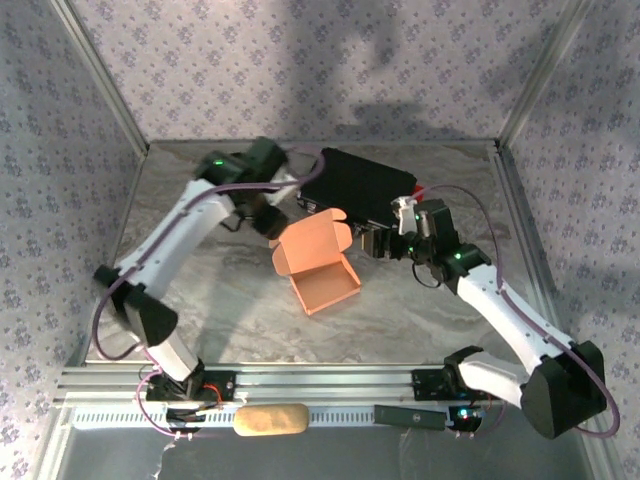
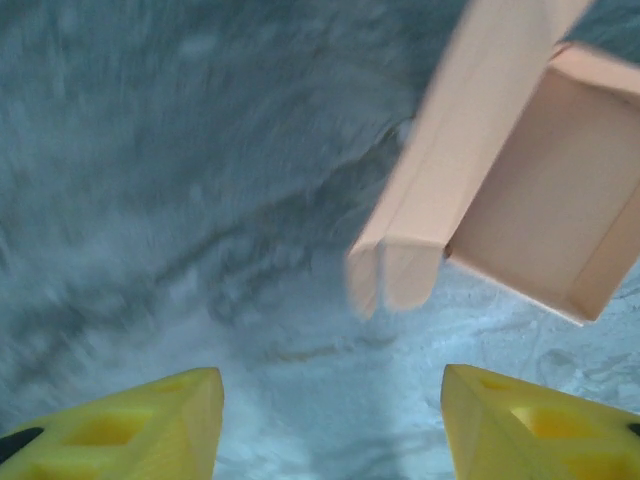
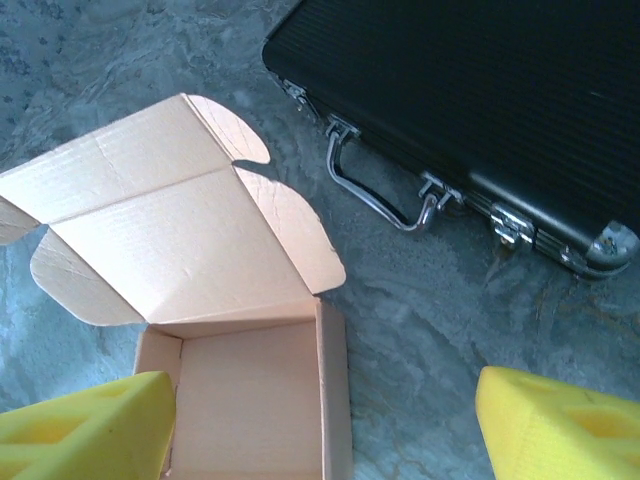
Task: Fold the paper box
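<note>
The paper box (image 1: 322, 272) is salmon-tan cardboard, standing in the middle of the table as an open tray with its lid raised at the back. Its lid and rounded side tabs show in the right wrist view above the tray (image 3: 250, 400). My left gripper (image 1: 268, 222) hovers just left of the lid's back edge, open, with nothing between its yellow fingers (image 2: 130, 425); the lid edge and tab (image 2: 400, 270) hang ahead of it. My right gripper (image 1: 382, 244) is open to the right of the box, its left finger (image 3: 85, 430) nearer the tray.
A black hard case (image 1: 360, 185) with metal latches and a handle (image 3: 385, 195) lies behind the box, close to the right gripper. A tan oblong block (image 1: 270, 420) rests on the front rail. Grey marbled tabletop (image 1: 230, 300) surrounds the box; patterned walls enclose the cell.
</note>
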Motion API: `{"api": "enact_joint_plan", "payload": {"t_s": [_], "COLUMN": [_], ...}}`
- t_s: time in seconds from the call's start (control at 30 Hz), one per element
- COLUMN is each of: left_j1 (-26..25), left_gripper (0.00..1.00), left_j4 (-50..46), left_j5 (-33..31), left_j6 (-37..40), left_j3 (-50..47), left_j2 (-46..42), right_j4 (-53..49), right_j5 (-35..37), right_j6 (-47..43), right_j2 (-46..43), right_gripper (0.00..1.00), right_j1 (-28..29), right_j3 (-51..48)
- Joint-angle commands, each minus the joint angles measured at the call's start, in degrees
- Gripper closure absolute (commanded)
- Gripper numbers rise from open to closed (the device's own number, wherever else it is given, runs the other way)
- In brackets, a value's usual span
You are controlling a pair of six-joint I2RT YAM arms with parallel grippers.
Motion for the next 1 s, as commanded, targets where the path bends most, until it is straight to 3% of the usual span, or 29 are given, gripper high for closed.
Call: {"api": "enact_joint_plan", "payload": {"t_s": [0.0,0.2,0.37,0.6,0.73,0.97], "left_j1": [4.17,4.32,4.52,4.20,3.87,3.46], "left_gripper": [0.36,0.36,0.39,0.47,0.58,0.63], "left_j4": [4.52,14.09,15.64,20.44,20.37,20.13], "left_j5": [13.02,16.00,16.77,18.12,18.97,18.18], "left_j6": [-4.94,-5.02,-4.60,-4.05,-4.05,-3.64], "left_j3": [-10.42,-19.30,-19.93,-20.17,-19.43,-21.21], "left_j2": [-3.66,-6.77,-2.79,0.63,1.25,1.10], "right_j4": [-1.89,-2.68,-3.02,-3.44,-3.32,-2.73], "right_j5": [-2.39,-2.97,-3.23,-3.23,-3.32,-3.58], "right_j6": [-2.16,-2.62,-2.34,-2.67,-2.36,-1.74], "right_j2": [2.64,5.50,5.54,4.85,4.94,5.21], "right_gripper": [0.21,0.22,0.22,0.23,0.24,0.25], "right_j1": [-0.50,-0.94,-0.98,-1.20,-1.40,-1.52], "right_j3": [3.58,6.72,7.16,6.55,6.44,6.11]}}
